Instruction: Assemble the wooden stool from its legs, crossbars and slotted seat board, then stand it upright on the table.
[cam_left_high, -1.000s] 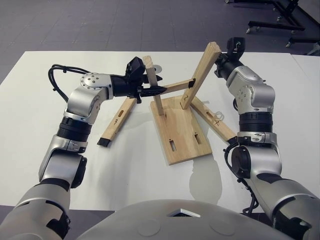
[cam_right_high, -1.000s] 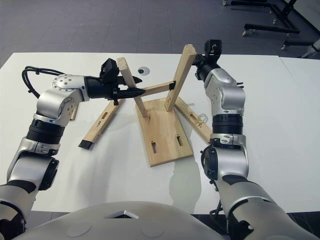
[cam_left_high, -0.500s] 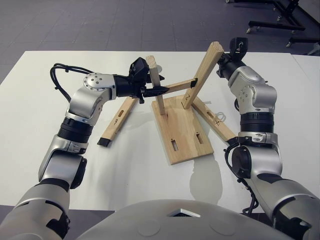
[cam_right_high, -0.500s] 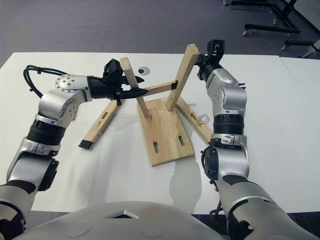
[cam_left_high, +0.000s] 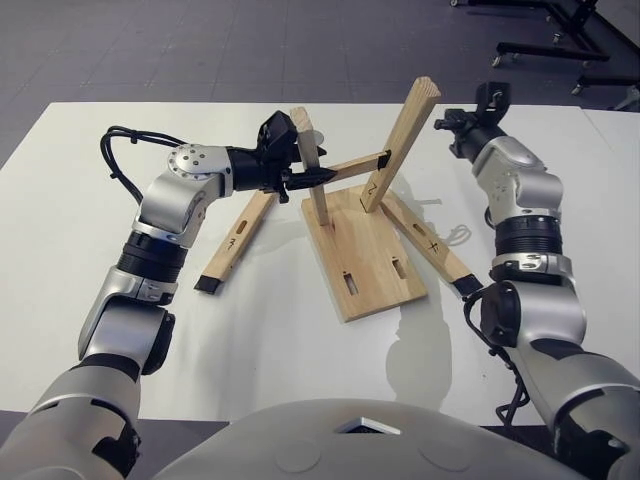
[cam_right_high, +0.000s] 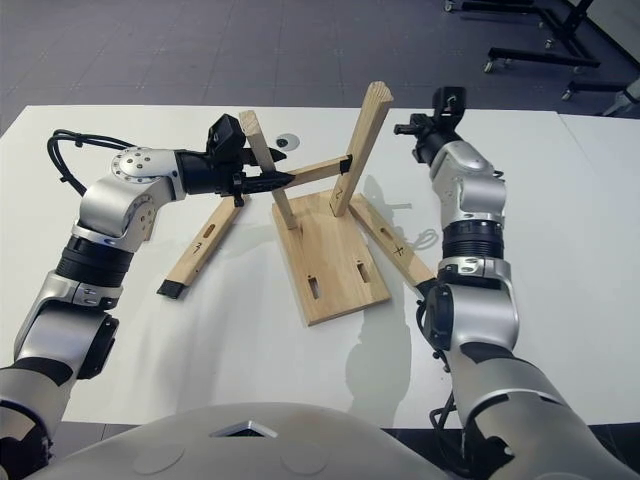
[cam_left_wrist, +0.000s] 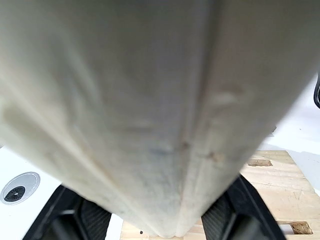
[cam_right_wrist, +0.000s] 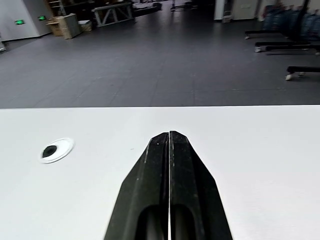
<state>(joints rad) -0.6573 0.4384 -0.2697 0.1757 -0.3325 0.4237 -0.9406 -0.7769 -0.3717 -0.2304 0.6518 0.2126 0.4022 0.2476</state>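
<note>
Standing two legs in the seat board (cam_left_high: 375, 265) is the step in hand, and by my reading the job is about half done. The board lies flat in the middle of the surface (cam_left_high: 60, 200), nearer the far edge than the near one. At the board's far end a short leg (cam_left_high: 320, 205) and a taller leg (cam_left_high: 402, 145) rise from it, both tilted, with one crossbar (cam_left_high: 355, 167) running between them.

The left pincer (cam_left_high: 318, 178) is clamped on the short leg at about the height where the crossbar meets it. The left wrist view has wood pressed close between the black fingers, though it is too close to tell how squarely the leg sits. The right pincer (cam_left_high: 441, 122) has its fingers pressed together with nothing between them. It hangs near the top of the taller leg, on the side toward the right edge, without touching it.

Two more legs lie loose on the surface. One leg (cam_left_high: 238, 232) is on the left-edge side of the board, the other (cam_left_high: 432, 243) against its right-edge side. Two slots at the board's near end stand open.

What seems left is to seat those two legs, add their crossbar, press the joints home and turn the stool over onto its feet.
</note>
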